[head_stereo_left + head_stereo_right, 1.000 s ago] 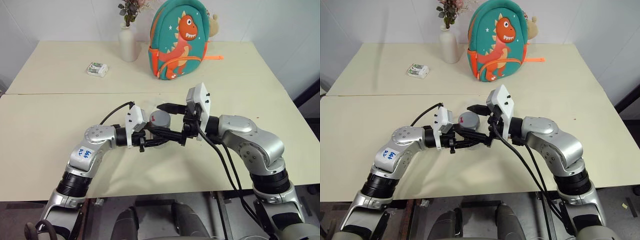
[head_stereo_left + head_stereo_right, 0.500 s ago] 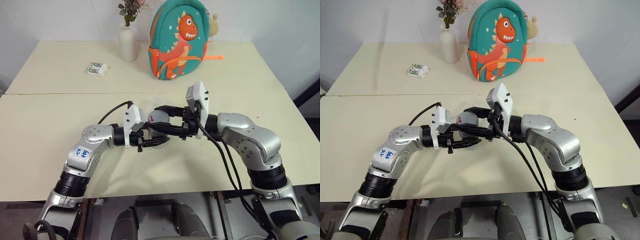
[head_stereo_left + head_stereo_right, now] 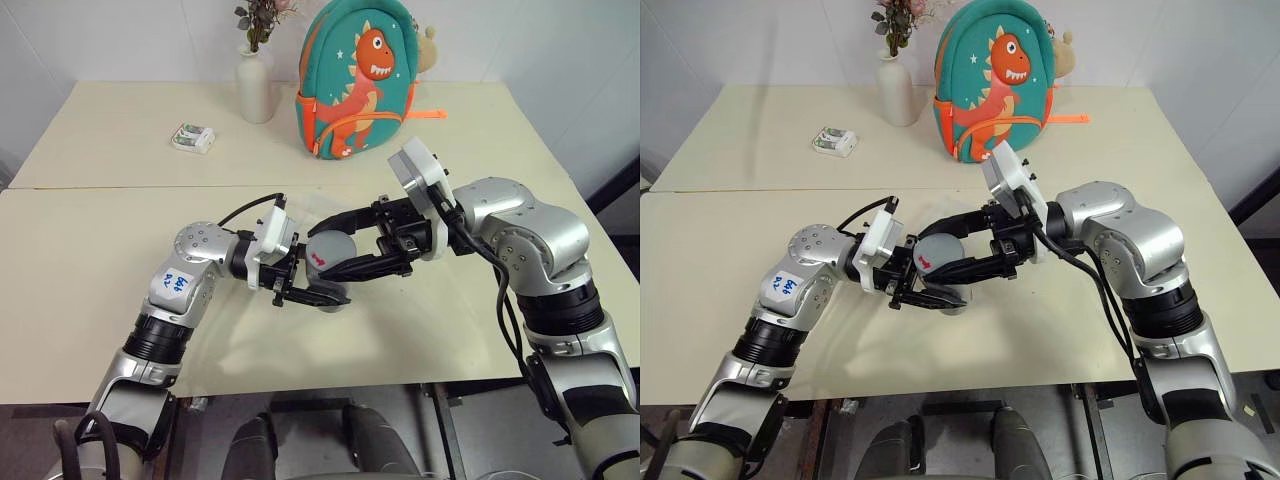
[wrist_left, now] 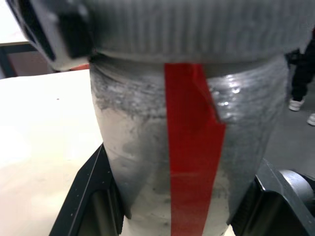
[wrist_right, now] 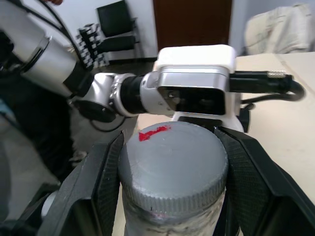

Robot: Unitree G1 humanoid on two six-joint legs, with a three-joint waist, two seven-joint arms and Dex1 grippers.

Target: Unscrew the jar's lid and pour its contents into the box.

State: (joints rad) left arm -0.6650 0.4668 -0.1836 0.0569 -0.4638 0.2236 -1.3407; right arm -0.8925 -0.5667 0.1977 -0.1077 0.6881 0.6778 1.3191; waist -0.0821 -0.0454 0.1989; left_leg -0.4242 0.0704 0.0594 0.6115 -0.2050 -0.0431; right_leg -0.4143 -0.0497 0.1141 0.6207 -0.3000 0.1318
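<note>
Since a second ago the right gripper (image 3: pixel 345 243) has clamped onto the lid (image 3: pixel 328 247). Left gripper (image 3: pixel 318 288) grips the jar (image 4: pixel 187 162) under the lid, apparently raised off the table (image 3: pixel 90 260).

A plain indoor room, likely a lab or office: two cream tabletops (image 3: pixel 120 250) against white walls, a vase (image 3: pixel 255 88) beside a dinosaur backpack (image 3: pixel 358 80), and black chairs (image 5: pixel 118 22) near a dark door (image 5: pixel 192 22).

We count one small clear jar with a red stripe (image 4: pixel 192 147), one ribbed silver-grey lid (image 5: pixel 172 169), two black two-fingered grippers, left (image 3: pixel 318 290) and right (image 3: pixel 352 243), one white vase (image 3: pixel 255 88), one teal dinosaur backpack (image 3: pixel 360 75), one small white-green packet (image 3: pixel 193 138).
</note>
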